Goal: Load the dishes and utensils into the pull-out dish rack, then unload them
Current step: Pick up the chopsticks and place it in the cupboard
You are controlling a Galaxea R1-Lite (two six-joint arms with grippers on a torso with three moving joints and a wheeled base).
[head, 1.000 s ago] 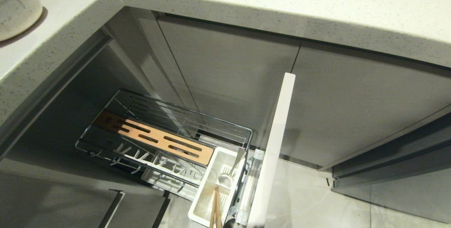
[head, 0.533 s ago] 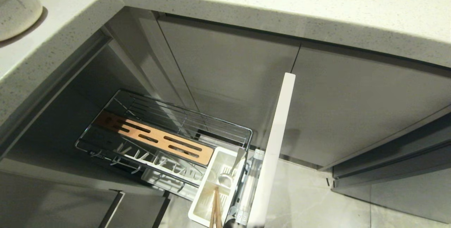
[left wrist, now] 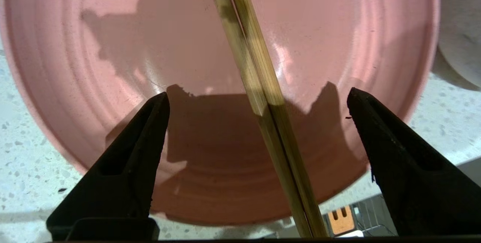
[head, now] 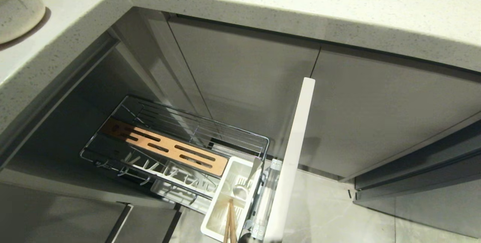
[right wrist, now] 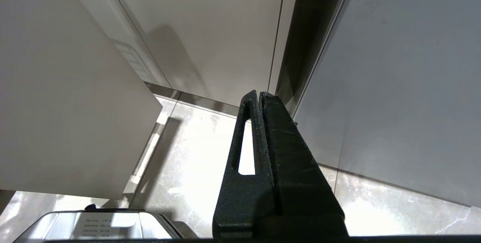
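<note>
Head view: speckled pale stone countertop [head: 263,6] wraps a corner, grey flat cabinet fronts below, glossy tiled floor. Pull-out dish rack [head: 176,145] is drawn out, chrome wire, slotted wooden strip, white plastic caddy [head: 229,198] holding chopsticks [head: 230,224]. Off-white bowl [head: 17,6] on the counter's left corner.

Left wrist view: left gripper [left wrist: 259,104] spread wide, gripping nothing, over a ridged pink plate [left wrist: 150,47] on the counter; a pair of wooden sticks lies across the plate between the fingers.

Right wrist view: right gripper [right wrist: 260,96] clenched, empty, above the floor
</note>
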